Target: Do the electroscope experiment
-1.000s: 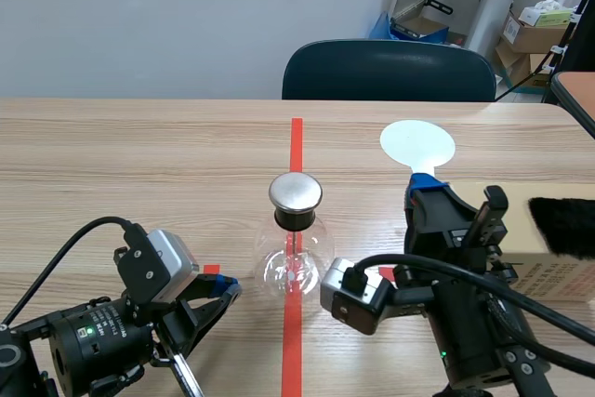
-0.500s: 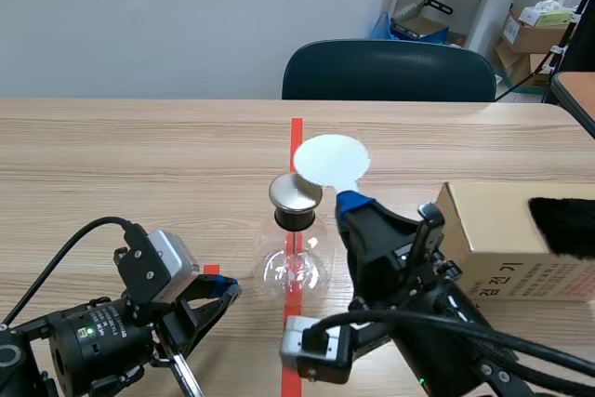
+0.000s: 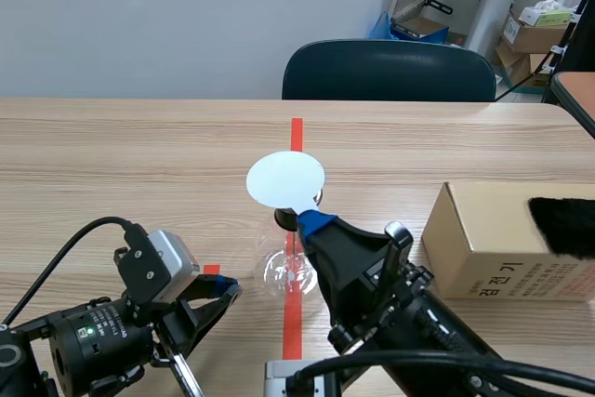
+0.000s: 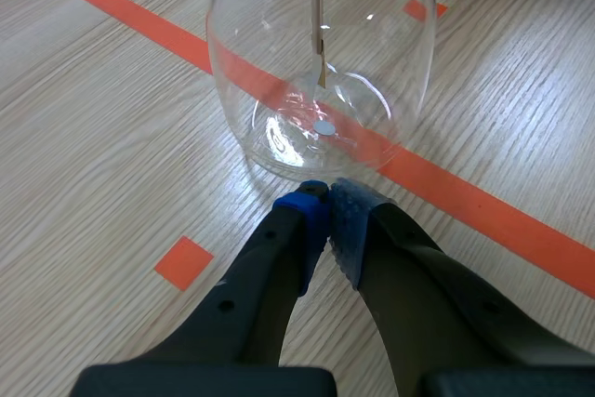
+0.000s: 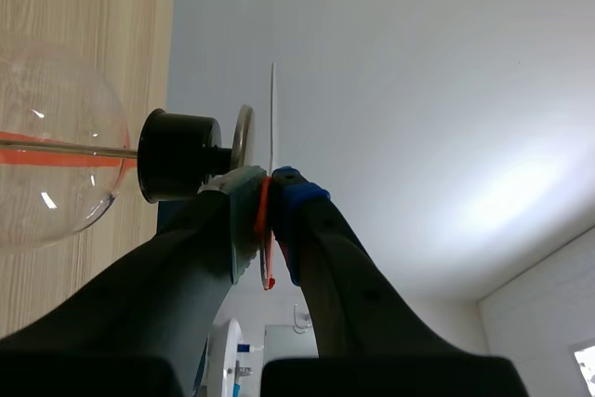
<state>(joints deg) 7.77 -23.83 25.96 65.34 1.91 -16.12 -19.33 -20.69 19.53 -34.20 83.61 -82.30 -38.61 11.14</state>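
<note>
The electroscope is a round glass flask (image 3: 290, 271) with a black stopper (image 5: 180, 169) and a metal cap (image 5: 243, 139), standing on the orange tape line. A thin rod with foil (image 4: 319, 44) hangs inside the flask (image 4: 321, 62). My right gripper (image 3: 311, 222) is shut on the orange handle of a white disc (image 3: 285, 180). The disc, edge-on (image 5: 272, 113) in the right wrist view, stands right beside the cap, ahead of that gripper (image 5: 268, 183); contact cannot be told. My left gripper (image 4: 327, 206) is shut on nothing, its tips just short of the flask's base, low at the left (image 3: 223, 287).
A cardboard box (image 3: 493, 239) stands at the right with a black furry cloth (image 3: 562, 225) on it. A dark chair (image 3: 389, 70) is pushed in at the table's far edge. Small orange tape squares mark the table near the flask.
My right arm has swung left with the white disc, from beside the box to over the electroscope's cap. The box is now clear of the arm. The left arm has not moved.
</note>
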